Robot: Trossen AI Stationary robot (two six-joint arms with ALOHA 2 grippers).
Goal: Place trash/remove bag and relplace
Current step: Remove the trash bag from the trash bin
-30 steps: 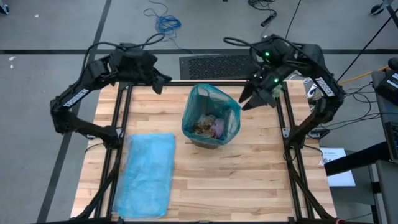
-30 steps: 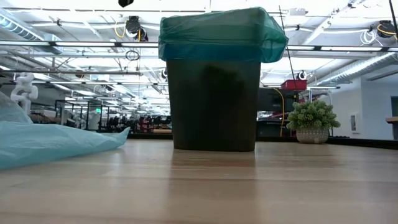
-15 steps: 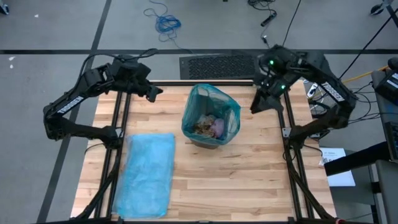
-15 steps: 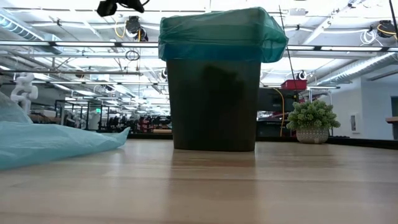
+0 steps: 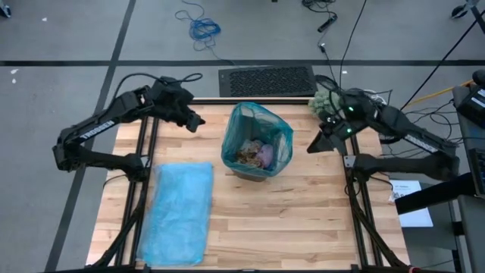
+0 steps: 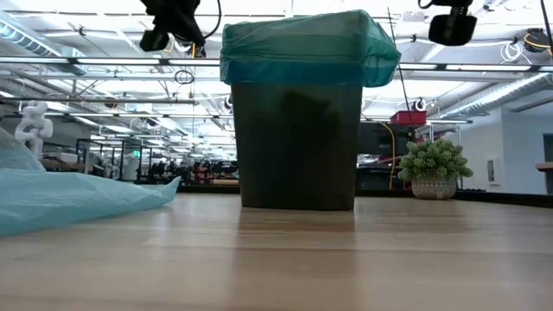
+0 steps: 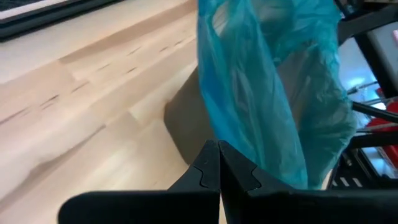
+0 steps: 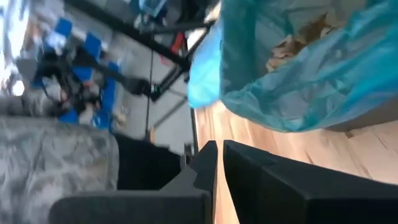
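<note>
High view, crumpled brown, white, lilac trash (image 5: 254, 152), both arms' jaws closed, empty.

I've got the bin (image 5: 258, 148) on the table (image 5: 303, 220) a bit behind centre, liner bag (image 5: 282, 130) over its rim, trash (image 5: 254, 152) inside. Spare bag (image 5: 179, 212) lies flat on the table's front-left, well apart from the bin. Left gripper (image 5: 198, 121) sits just left of the bin, right gripper (image 5: 311, 147) just right of it, both w/ nothing between them & the liner. Potted plant (image 6: 435, 168) right of the bin in low view.
</note>
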